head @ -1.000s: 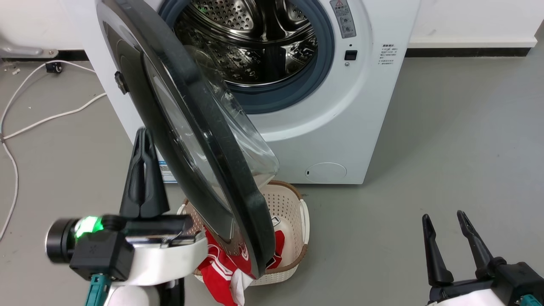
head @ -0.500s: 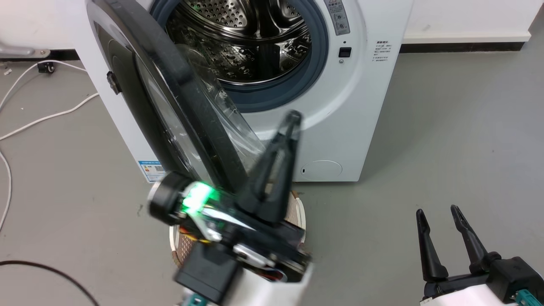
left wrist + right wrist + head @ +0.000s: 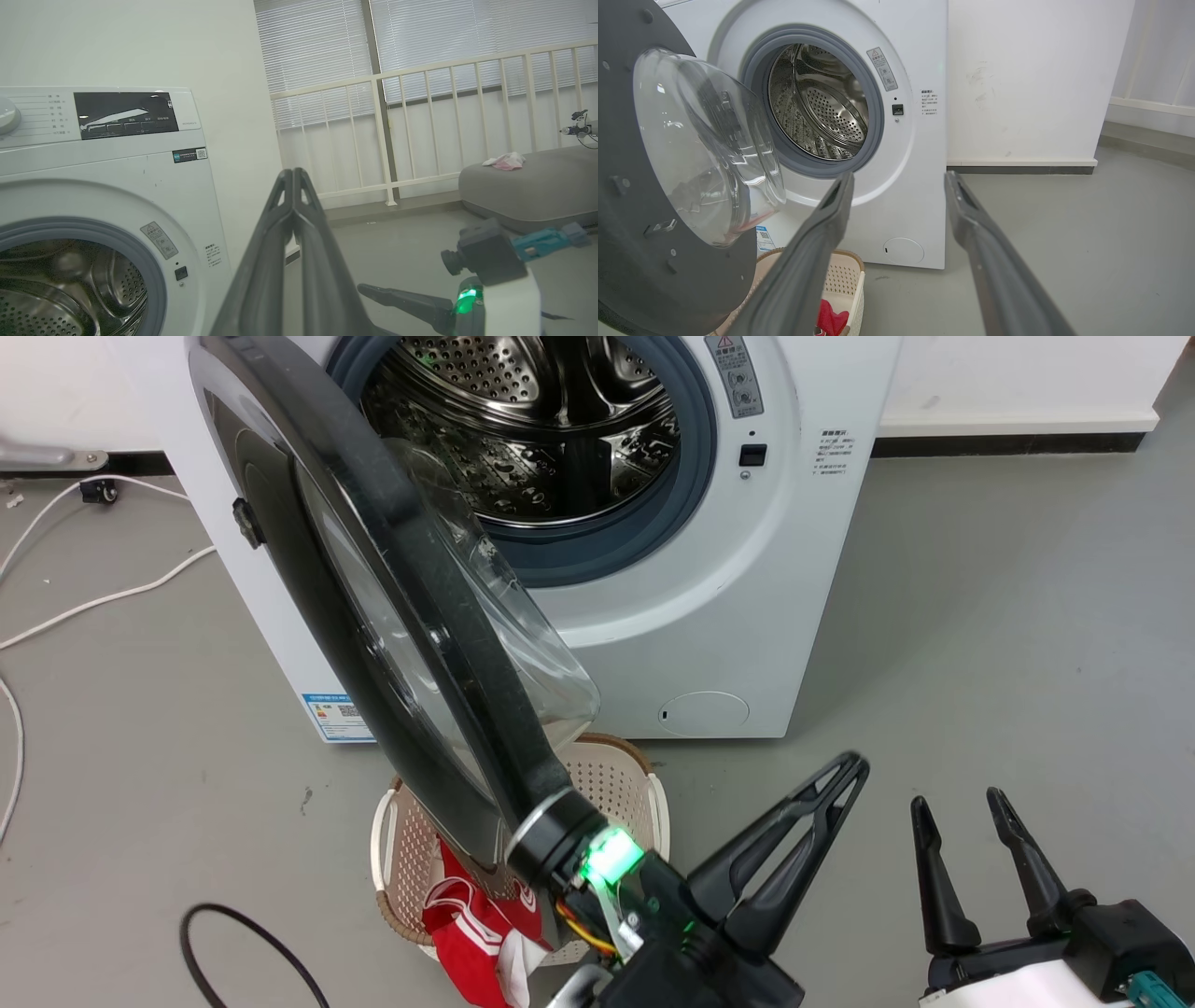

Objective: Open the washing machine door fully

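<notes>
Floor (image 3: 980, 644): smooth grey, with a few dark specks at the near left.
Washing machine (image 3: 747, 616): white, stands on the floor at the far centre, by the white wall.
Laundry basket (image 3: 644, 784): cream and perforated, on the floor just in front of the machine's base, left of its round low cover.
White cable (image 3: 93, 603): trails in loose curves over the floor at the far left, towards the machine's left side.
Black cable (image 3: 224, 905): a thin loop at the near left, apart from the basket.
Grey cushion (image 3: 528, 186): low and rounded, on the floor by the white railing.
</notes>
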Robot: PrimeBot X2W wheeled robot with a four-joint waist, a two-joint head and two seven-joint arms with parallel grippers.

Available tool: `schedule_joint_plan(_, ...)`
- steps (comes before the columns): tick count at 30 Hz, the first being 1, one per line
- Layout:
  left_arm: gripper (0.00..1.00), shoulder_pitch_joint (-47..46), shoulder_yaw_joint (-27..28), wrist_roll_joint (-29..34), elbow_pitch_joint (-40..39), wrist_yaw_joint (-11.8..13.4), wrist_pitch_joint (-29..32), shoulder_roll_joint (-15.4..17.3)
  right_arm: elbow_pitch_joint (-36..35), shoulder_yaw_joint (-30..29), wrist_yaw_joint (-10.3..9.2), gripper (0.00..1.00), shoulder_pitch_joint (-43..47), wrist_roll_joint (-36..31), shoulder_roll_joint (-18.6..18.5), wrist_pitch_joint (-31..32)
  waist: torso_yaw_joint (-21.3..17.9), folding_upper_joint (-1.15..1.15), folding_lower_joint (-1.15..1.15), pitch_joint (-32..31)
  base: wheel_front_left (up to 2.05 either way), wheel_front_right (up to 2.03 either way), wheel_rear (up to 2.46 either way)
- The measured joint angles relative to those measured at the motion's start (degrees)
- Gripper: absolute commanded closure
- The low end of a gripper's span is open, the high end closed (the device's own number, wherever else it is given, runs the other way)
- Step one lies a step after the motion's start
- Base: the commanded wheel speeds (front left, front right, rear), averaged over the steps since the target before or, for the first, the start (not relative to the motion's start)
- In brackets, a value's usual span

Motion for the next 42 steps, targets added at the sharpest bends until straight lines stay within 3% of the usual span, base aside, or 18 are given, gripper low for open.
schedule_joint_plan(11,1.00,5.9,0.5,-0.7,6.7,0.2,0.0,2.0,0.3,0.2,0.00,0.00,-0.2,0.0,0.0,0.0,0.3,0.00,0.00,0.6,0.00,0.00,0.00)
schedule_joint_plan(20,1.00,7.2,7.1,-2.1,11.1,1.5,0.0,2.1,0.8,0.5,0.00,0.00,-1.2,-0.1,0.0,0.0,0.3,0.00,0.00,1.6,0.00,0.00,0.00)
schedule_joint_plan(33,1.00,7.7,14.8,-3.6,16.1,0.0,0.0,0.9,1.8,0.6,0.00,0.00,-2.0,0.2,0.0,0.0,0.3,0.00,0.00,2.4,0.00,0.00,0.00)
schedule_joint_plan(42,1.00,10.6,17.5,-1.8,14.9,0.0,-0.2,0.1,2.3,0.6,0.00,0.00,-1.8,1.1,0.0,0.0,2.5,0.00,0.00,2.1,0.00,0.00,0.00)
